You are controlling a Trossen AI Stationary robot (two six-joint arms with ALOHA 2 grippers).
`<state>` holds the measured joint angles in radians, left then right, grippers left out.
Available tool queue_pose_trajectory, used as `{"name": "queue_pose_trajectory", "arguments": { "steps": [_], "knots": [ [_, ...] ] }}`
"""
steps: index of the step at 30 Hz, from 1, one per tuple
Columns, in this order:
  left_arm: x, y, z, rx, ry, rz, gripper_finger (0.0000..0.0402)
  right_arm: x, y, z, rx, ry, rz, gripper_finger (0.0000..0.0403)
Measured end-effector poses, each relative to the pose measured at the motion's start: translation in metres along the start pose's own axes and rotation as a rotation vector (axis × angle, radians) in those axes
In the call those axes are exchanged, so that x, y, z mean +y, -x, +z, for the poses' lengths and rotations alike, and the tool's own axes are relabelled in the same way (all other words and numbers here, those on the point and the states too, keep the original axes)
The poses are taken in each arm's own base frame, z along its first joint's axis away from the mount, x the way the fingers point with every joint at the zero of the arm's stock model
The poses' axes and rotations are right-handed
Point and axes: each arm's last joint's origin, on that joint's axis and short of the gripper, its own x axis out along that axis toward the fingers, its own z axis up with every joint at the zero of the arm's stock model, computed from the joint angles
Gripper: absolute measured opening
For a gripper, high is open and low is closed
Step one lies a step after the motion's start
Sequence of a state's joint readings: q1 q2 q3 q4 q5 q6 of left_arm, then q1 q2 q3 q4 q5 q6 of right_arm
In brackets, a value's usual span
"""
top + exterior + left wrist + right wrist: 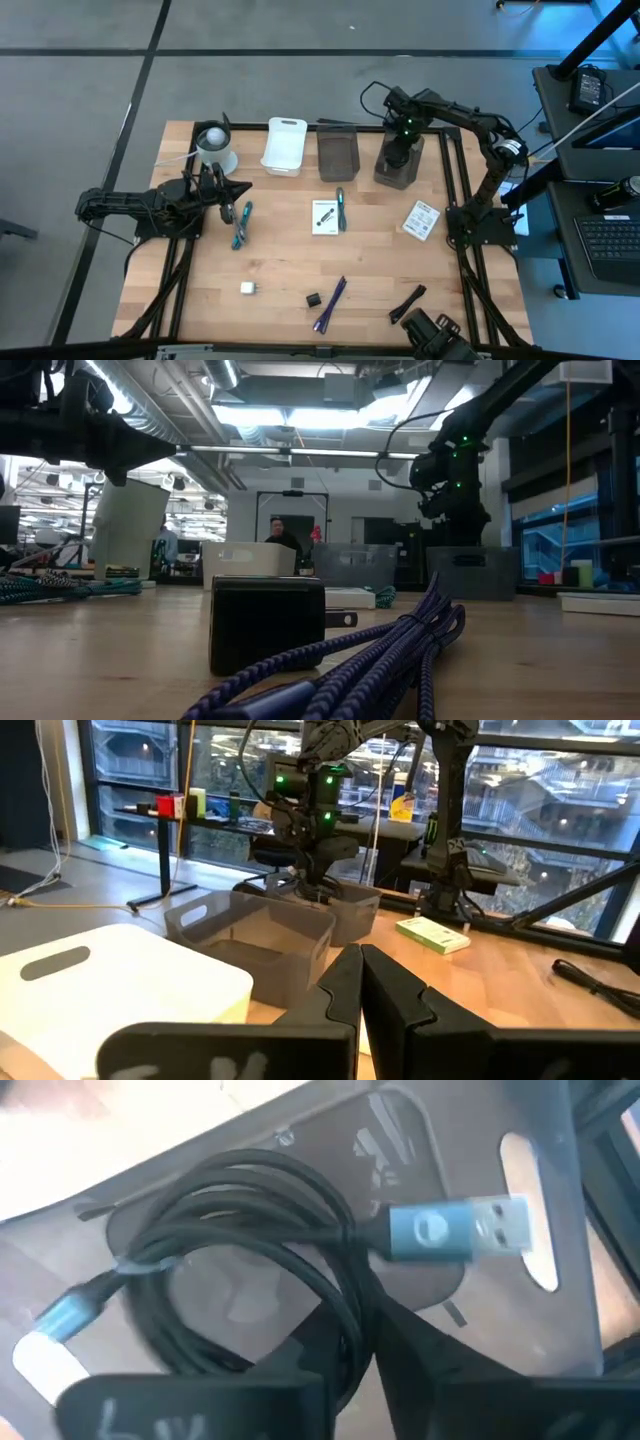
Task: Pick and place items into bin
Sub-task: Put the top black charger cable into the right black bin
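My right gripper (pixel 398 152) hangs over the dark grey bin (pixel 398 172) at the table's far side, shut on a black coiled cable (pixel 250 1250) with blue plugs. My left gripper (pixel 243 188) hovers shut at the table's left, beside a teal braided cord (pixel 241 225) lying flat. Also flat on the wood are a white card with a teal cable beside it (pixel 328 215), another white card (pixel 421 220), a purple braided cord (pixel 330 303), a black cube (pixel 313 299), a white cube (pixel 247 288) and another black coiled cable. My right gripper pinches a few strands of the cable's coil (pixel 345 1315) between its two fingers, coming from above and pointing down into the bin. The coil spreads out below the fingers, one blue USB plug (pixel 455 1235) sticking out sideways. I cannot tell whether it touches the bin's floor.
A white bin (pixel 284 145) and a second grey bin (pixel 338 155) stand in a row with the dark one along the far edge. A white roll (pixel 215 148) stands far left. A person (pixel 278 535) is in the room beyond. Bare wood lies mid-table.
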<state>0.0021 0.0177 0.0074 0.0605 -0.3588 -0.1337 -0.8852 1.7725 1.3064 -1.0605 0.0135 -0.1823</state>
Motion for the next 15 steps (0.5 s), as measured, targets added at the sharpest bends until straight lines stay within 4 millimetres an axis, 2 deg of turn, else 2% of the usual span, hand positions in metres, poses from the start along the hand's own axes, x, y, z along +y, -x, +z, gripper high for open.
{"name": "queue_pose_trajectory", "arguments": {
  "steps": [4,15],
  "knots": [
    [0.0000,0.0000,0.0000,0.000,-0.032,0.000,0.0004,0.0000,0.0000,-0.0001,0.001,0.013,0.000,0.0086],
    [0.0000,0.0000,0.0000,0.000,-0.042,0.000,0.0004,-0.0004,0.0000,-0.0001,0.001,0.012,0.000,0.0090]
  ]
}}
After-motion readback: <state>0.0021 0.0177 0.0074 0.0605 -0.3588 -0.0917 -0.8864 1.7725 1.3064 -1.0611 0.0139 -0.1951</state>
